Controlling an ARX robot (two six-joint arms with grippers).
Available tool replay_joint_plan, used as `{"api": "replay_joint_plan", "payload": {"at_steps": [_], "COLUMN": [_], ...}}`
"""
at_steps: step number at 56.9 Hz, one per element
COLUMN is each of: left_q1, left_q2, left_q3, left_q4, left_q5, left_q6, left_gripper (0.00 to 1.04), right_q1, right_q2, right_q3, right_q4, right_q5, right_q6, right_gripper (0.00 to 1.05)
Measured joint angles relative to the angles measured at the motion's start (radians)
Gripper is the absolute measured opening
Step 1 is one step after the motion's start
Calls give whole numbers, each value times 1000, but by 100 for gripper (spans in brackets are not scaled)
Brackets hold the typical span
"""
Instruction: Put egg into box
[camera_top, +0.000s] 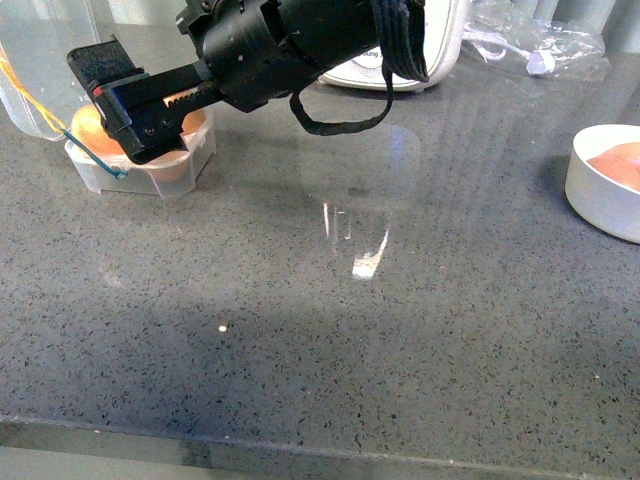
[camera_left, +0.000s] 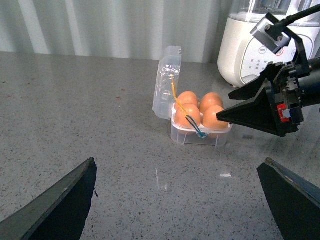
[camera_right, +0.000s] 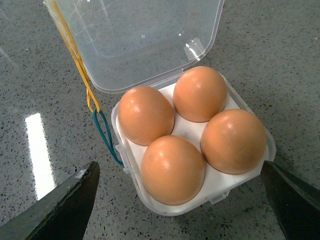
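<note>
right gripper (camera_top: 135, 112) hangs over the box, upper left of the front view, jaws spread wide, gripping nothing | smooth orange-brown egg (camera_right: 172, 169) sits in a cell of the small clear plastic four-cell box (camera_right: 220, 186), lower middle of the right wrist frame, between the fingertips, untouched | all four cells full, lid (camera_right: 145, 40) open | left gripper (camera_left: 175, 202) spread too, empty, well apart

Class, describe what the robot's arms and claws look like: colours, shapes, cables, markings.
The right arm is a black, rounded housing with a black cable looping beneath. The right claw has black wedge-shaped fingers, a red marking and a toothed rail. The left claw shows dark, tapered fingers.
</note>
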Motion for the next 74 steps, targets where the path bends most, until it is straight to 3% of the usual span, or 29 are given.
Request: {"api": "replay_joint_plan", "payload": {"at_steps": [9,17,30,52,74], "left_q1": [0,0,0,0,0], "left_q2": [0,0,0,0,0], "left_q3": [0,0,0,0,0], "left_q4": [0,0,0,0,0], "left_q5": [0,0,0,0,0], "left_q6": [0,0,0,0,0], "left_gripper": [98,98,98,98,98], "right_q1": [-55,-177,-367,-612,-737], "right_q2": [-160,-336,-493,-815,-1089], "right_q3": [-140,-304,-500,-819,-999], "right_q4": [112,182,252,364,404], "right_q5": [13,165,290,325,383], "right_q6": [50,102,182,219,105], "right_gripper": [97,97,97,97,97]}}
